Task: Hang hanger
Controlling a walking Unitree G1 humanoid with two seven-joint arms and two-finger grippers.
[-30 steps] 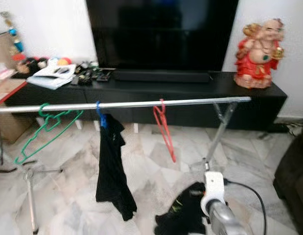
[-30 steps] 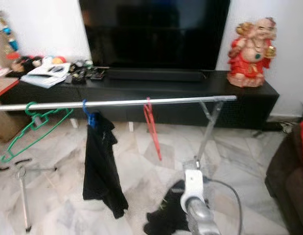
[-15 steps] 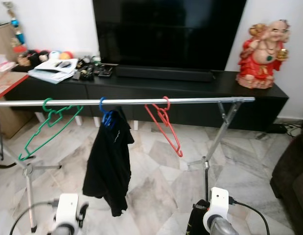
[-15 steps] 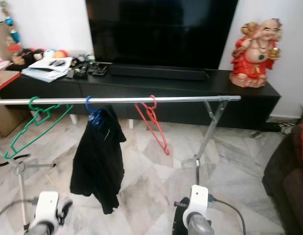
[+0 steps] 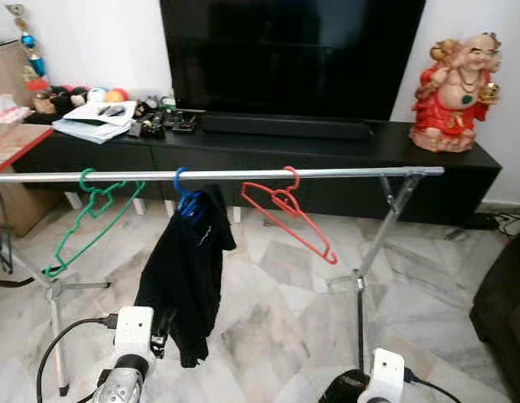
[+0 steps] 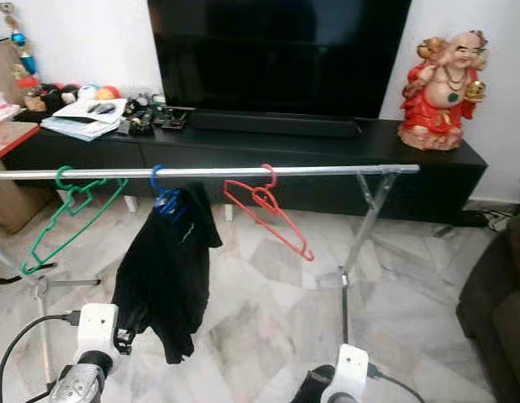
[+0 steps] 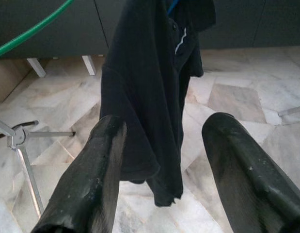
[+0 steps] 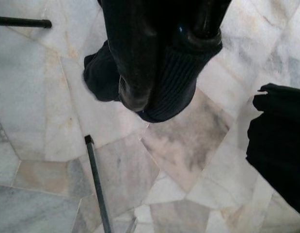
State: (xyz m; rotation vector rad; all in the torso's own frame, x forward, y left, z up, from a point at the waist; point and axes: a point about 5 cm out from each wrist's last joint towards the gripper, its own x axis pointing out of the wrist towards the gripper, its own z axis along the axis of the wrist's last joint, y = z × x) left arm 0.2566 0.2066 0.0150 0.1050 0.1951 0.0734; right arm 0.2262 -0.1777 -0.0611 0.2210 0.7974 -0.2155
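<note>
The left gripper [image 7: 162, 170] is raised with its fingers spread and empty; the right gripper [image 8: 162, 80] is clenched on a dark garment [image 8: 171, 80]. Beyond them, the red hanger [image 5: 289, 214] hangs on the rail [image 5: 344, 174], beside a black shirt [image 5: 188, 277] on a blue hanger [image 5: 186, 200].

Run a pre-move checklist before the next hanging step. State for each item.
1. Right gripper has a load: ok, jaws shut on a dark ribbed garment.
2. Left gripper free: ok, jaws open, nothing between them, facing the black shirt on the blue hanger.
3. Empty hangers on the silver metal rail: ok, red plastic hanger and green plastic hanger both hang bare.
4. Red hanger settled: cannot tell, it hangs tilted.
5. Rail end beyond the red hanger: ok, bare.
6. Garment threaded on a hanger: not ok, no hanger seen in either gripper.
</note>
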